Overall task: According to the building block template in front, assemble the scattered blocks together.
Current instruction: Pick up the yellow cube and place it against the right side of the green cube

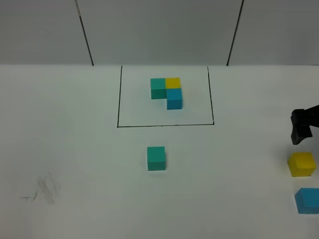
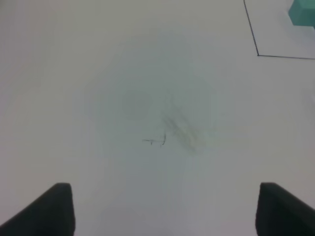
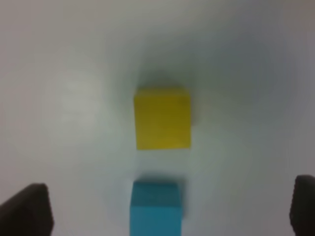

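The building block template (image 1: 167, 92), an L of joined teal-green, yellow and blue cubes, sits inside a black drawn rectangle (image 1: 118, 99) at the back middle. The loose teal-green cube (image 1: 156, 158) stands in front of the rectangle. The loose yellow cube (image 1: 301, 164) and blue cube (image 1: 307, 200) stand close together at the right edge. My right gripper (image 1: 300, 130) hovers just behind the yellow cube. In the right wrist view it (image 3: 165, 204) is open and empty, above the yellow cube (image 3: 162, 119) and blue cube (image 3: 156, 209). My left gripper (image 2: 167, 209) is open and empty over bare table.
Faint pencil scribbles (image 1: 42, 191) mark the white table at the front left, and they also show in the left wrist view (image 2: 170, 135). That view catches a corner of the rectangle (image 2: 257, 54) and the template's teal-green cube (image 2: 301, 12). A panelled wall (image 1: 159, 30) runs behind the table.
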Controlling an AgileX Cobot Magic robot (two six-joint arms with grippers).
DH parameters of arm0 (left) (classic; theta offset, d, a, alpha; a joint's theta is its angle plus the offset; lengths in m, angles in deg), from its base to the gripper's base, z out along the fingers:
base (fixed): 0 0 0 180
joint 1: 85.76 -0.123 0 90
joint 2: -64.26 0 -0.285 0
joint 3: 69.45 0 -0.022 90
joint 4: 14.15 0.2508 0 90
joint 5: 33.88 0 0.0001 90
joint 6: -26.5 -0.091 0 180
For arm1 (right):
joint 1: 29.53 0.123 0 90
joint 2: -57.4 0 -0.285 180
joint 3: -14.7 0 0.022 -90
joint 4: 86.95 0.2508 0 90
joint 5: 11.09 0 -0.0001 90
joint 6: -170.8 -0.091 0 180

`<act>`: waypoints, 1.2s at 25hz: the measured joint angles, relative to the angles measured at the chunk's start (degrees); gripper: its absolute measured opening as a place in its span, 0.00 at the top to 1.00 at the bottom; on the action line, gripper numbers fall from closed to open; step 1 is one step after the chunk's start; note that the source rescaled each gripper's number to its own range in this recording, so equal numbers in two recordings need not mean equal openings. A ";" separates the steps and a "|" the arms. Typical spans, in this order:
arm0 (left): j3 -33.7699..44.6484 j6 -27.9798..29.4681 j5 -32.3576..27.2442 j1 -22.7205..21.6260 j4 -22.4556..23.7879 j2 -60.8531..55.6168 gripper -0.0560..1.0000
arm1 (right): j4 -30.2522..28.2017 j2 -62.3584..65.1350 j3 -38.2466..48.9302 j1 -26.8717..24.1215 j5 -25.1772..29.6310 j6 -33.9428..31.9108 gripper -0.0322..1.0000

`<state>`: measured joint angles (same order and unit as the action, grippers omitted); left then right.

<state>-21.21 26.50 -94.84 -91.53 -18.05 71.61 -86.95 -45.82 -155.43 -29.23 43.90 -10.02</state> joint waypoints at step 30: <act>0.00 0.00 -0.06 0.00 0.00 0.00 0.34 | 0.00 -14.50 6.30 -1.12 -16.66 3.02 0.71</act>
<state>-21.21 26.50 -94.89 -91.53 -18.05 71.61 -86.95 -60.32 -149.13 -30.35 27.24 -7.00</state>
